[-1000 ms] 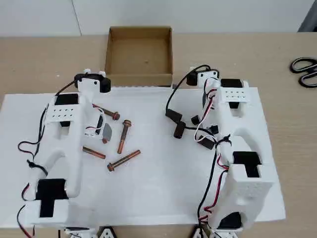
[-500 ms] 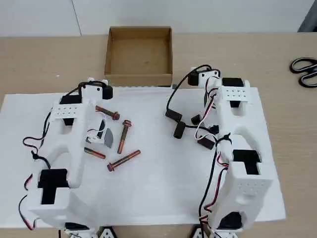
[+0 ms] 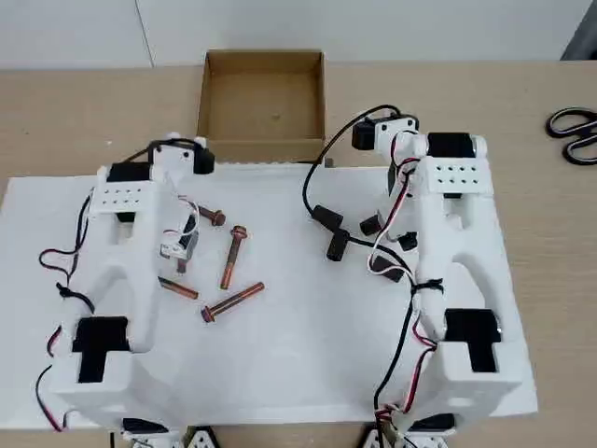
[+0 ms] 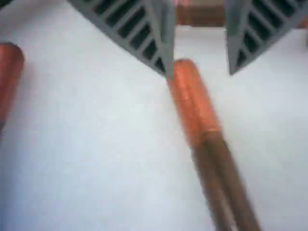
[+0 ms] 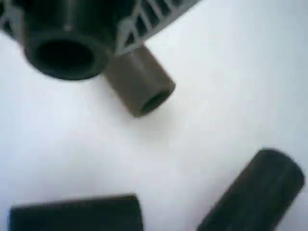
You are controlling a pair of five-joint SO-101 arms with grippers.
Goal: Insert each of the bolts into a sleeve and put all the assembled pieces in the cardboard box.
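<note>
Several copper bolts lie on the white sheet: one [image 3: 203, 214] near the box, one [image 3: 233, 257], one [image 3: 233, 301] and a short one [image 3: 177, 287]. My left gripper [image 3: 180, 254] [image 4: 198, 72] hangs open just above them, its grey fingertips [image 4: 159, 48] on either side of one bolt's end [image 4: 192, 101]. My right gripper [image 5: 72, 24] is shut on a black sleeve [image 5: 67, 53]. A brown sleeve [image 5: 139, 86] and two black sleeves [image 5: 77, 214] [image 5: 255, 192] lie below it. Loose sleeves [image 3: 325, 217] [image 3: 337, 245] lie left of the right arm. The cardboard box [image 3: 262, 140] stands empty at the back.
The white sheet [image 3: 298, 364] covers the table's middle, with free room in front of the bolts. Scissors [image 3: 574, 135] lie at the far right edge. Red and black cables [image 3: 396, 215] hang off the right arm over the sleeves.
My left gripper has shifted slightly left and lowered over the bolts. The right arm has stretched a little toward the back of the table.
</note>
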